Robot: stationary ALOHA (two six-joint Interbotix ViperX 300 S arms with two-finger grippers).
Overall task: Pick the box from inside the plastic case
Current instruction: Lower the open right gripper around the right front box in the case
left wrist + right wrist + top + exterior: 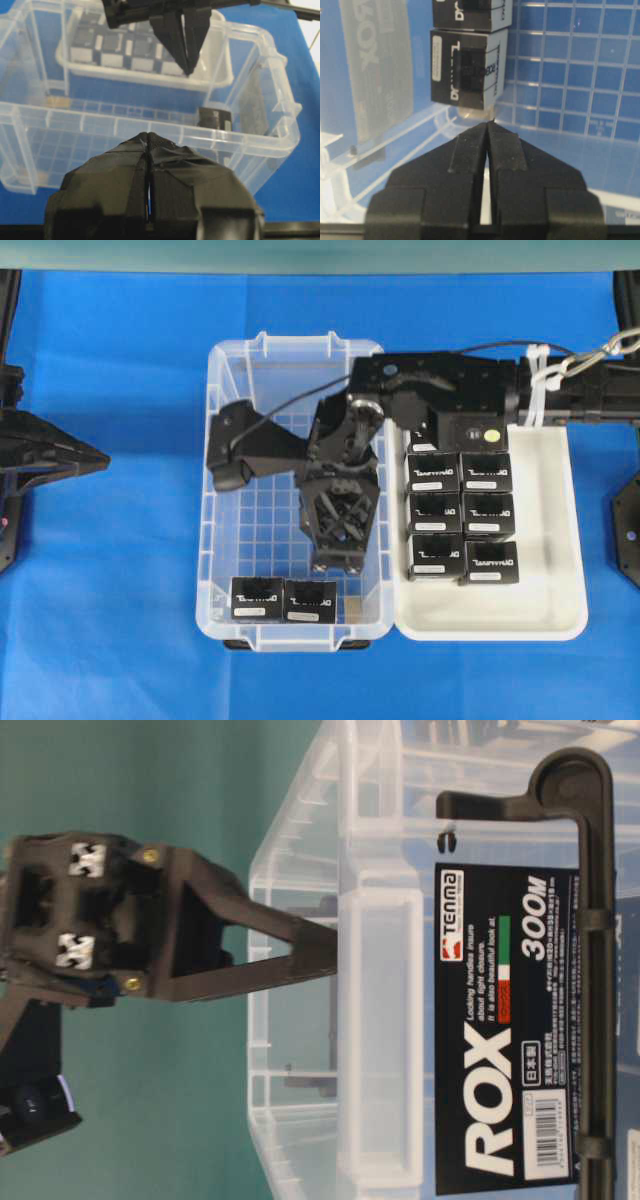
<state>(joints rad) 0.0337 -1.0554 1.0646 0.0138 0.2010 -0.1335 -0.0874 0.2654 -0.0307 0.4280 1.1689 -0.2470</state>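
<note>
Two small black boxes with white labels sit side by side against the near wall of the plastic case (225,500): the box (310,600) on the right, and a second box (256,598) touching it on the left. The case is clear, with a grid-patterned floor. The right gripper (336,562) reaches inside the case, hanging just above and beyond the right-hand box, its fingers pressed together and holding nothing. Just right of the case, touching it, a shallow white tray (560,540) holds more identical boxes in two columns. The left gripper (149,145) waits outside the case at the far left, fingers also together. Everything rests on a blue cloth (110,620); a teal wall lies beyond.
</note>
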